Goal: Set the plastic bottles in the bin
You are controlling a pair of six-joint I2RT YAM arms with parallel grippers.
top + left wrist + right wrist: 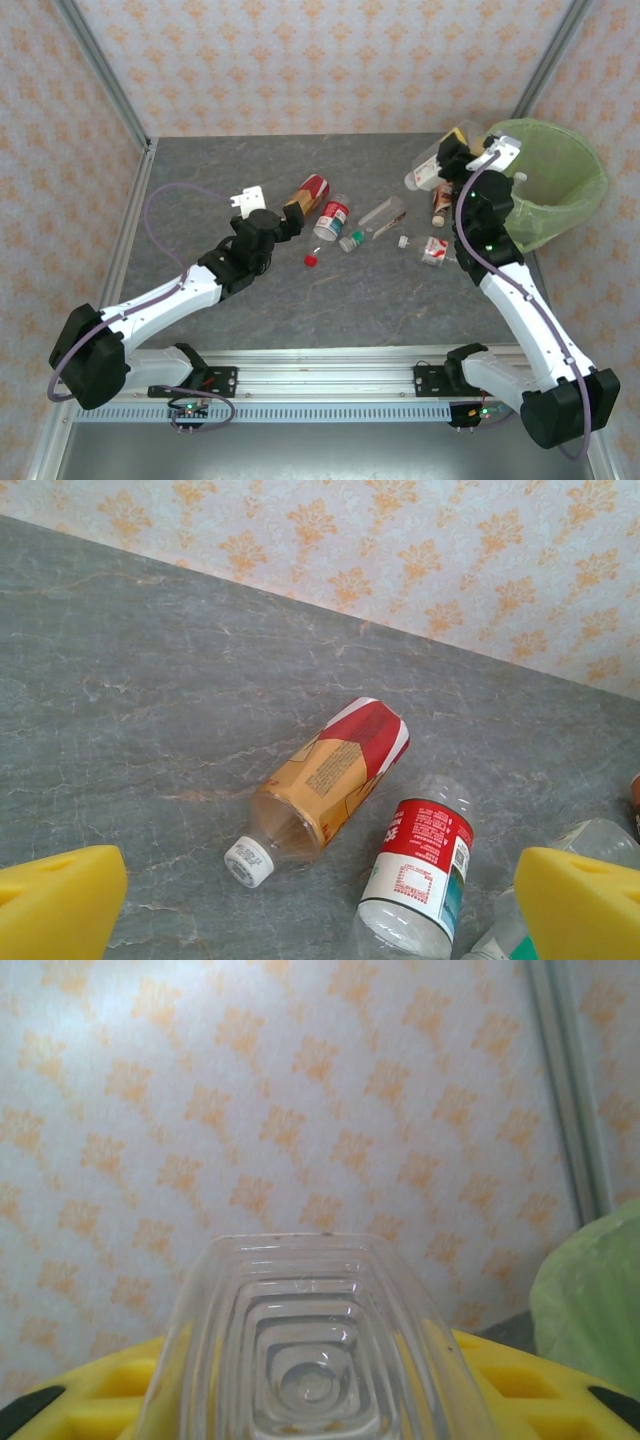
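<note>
Veined grey stone-look table [300, 300] carries cylindrical clear plastic bottles [331, 217].

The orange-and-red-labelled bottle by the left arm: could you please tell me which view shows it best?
The left wrist view: the bottle lies whole and close, on its side, white cap toward the camera, label clear. The top external view shows it small, just beyond the left gripper.
</note>
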